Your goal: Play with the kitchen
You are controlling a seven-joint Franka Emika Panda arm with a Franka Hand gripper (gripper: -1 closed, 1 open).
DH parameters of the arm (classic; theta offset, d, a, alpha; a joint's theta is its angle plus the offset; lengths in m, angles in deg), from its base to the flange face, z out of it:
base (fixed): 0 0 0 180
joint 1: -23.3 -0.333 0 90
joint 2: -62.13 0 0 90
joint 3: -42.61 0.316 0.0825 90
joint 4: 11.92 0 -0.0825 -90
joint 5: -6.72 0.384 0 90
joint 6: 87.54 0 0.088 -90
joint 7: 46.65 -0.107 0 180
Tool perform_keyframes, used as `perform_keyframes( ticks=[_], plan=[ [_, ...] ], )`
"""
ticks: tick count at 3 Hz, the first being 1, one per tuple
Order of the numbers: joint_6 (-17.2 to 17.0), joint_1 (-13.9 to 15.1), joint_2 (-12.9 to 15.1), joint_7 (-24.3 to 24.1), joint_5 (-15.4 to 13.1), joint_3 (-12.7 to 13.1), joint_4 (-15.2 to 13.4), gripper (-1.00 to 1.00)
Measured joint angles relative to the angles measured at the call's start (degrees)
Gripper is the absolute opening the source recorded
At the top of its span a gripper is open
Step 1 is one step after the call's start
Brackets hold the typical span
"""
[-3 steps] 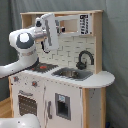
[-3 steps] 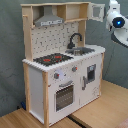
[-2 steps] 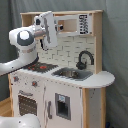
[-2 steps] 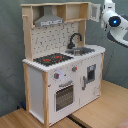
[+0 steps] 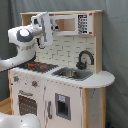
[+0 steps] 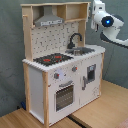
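White gripper point(image 5: 46, 27) held high at the upper-cabinet level of the kitchen point(image 5: 65, 95), at the first exterior view's left end of the top shelf; cannot tell whether it is apart or together. In the second exterior view the same gripper point(image 6: 98, 7) sits at the top right corner of the unit, beside the open upper shelf. Nothing seems to be held.

Arm point(image 5: 22, 42) bends down behind it toward the stovetop point(image 5: 40, 65) side.

Kitchen stands on a wooden floor point(image 6: 102, 107) against a grey curtain point(image 5: 117, 45). Judged: painted wood, stiff, too bulky to lift; play means the small moving parts. Likely holds: knobs point(image 6: 56, 76) below the burners, oven door point(image 6: 64, 95) handle, black faucet point(image 5: 85, 59) over the sink point(image 5: 72, 73). Faucet and knobs look light, possibly fragile if forced.

Room: open air above the counter and in front of the doors. Tight spots are the side posts, shelf edges and grey hood point(image 6: 48, 21).
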State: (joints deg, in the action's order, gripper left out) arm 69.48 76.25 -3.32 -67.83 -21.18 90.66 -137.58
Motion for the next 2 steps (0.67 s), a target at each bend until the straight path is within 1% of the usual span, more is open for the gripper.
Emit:
perform_keyframes(
  ticks=[1, 2],
  plan=[
    [0.0, 2.0, 2.8, -0.7, 0.0, 3.1, 4.5, -1.00],
    [0.1, 4.2, 5.3, -1.2, 0.0, 6.2, 8.4, -1.00]
  ],
)
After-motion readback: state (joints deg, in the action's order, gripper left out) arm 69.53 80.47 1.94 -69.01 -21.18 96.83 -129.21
